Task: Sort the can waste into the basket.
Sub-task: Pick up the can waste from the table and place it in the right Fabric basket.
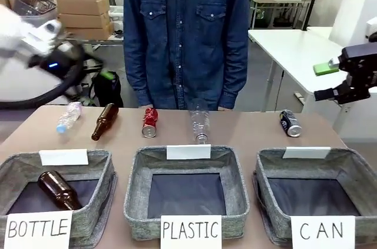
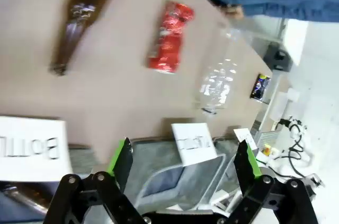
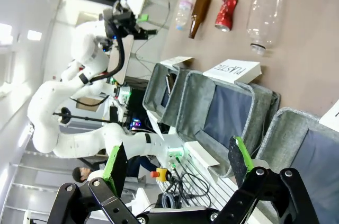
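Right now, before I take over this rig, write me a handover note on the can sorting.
Left gripper: open, holding nothing, raised on the left.
Right gripper: open, holding nothing, raised on the right.
Red can: lying on the table beyond the baskets, left of centre.
Black can: lying on the table just beyond the CAN basket.
Done: nothing yet; neither can is in the CAN basket.
Left: pick up both cans and drop them in.

Cardboard boxes point(image 1: 82, 5) behind; white tables point(image 1: 294, 49) far right.
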`<state>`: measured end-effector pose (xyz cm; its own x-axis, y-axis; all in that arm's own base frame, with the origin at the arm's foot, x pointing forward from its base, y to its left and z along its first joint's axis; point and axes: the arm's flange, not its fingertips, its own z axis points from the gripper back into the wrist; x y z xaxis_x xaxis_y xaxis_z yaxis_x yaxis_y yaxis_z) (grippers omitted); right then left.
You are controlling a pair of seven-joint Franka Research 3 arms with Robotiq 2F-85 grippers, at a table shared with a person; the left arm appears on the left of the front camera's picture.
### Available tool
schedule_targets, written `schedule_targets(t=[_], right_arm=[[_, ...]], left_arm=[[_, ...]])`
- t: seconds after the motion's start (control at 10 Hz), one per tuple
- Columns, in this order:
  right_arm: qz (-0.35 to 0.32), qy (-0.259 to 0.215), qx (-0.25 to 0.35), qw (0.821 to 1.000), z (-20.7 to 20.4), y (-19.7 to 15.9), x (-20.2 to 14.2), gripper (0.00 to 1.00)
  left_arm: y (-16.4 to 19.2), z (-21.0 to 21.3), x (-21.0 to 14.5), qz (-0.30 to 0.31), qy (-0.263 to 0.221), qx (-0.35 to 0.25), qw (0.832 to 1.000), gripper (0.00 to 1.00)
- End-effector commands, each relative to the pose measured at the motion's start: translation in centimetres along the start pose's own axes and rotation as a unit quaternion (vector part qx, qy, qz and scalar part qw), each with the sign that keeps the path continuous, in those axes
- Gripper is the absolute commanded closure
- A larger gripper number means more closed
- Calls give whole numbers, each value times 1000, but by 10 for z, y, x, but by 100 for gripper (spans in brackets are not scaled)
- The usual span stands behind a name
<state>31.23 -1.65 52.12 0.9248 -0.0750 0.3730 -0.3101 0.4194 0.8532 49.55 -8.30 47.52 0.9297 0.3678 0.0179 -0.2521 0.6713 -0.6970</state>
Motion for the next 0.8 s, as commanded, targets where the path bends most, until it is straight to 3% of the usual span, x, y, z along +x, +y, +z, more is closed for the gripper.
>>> schedule_targets(t=[0.0, 0.3, 0.7], right_arm=[[12, -7, 12, 1000, -1, 0, 2, 0], [12, -7, 12, 1000, -1, 0, 2, 0], [12, -7, 12, 1000, -1, 0, 2, 0]], left_arm=[[-18, -24, 35, -9, -8, 74, 997, 0], [-71, -116, 28, -51, -30, 164, 985, 0], [-81, -197, 4, -99, -87, 237, 962, 0]])
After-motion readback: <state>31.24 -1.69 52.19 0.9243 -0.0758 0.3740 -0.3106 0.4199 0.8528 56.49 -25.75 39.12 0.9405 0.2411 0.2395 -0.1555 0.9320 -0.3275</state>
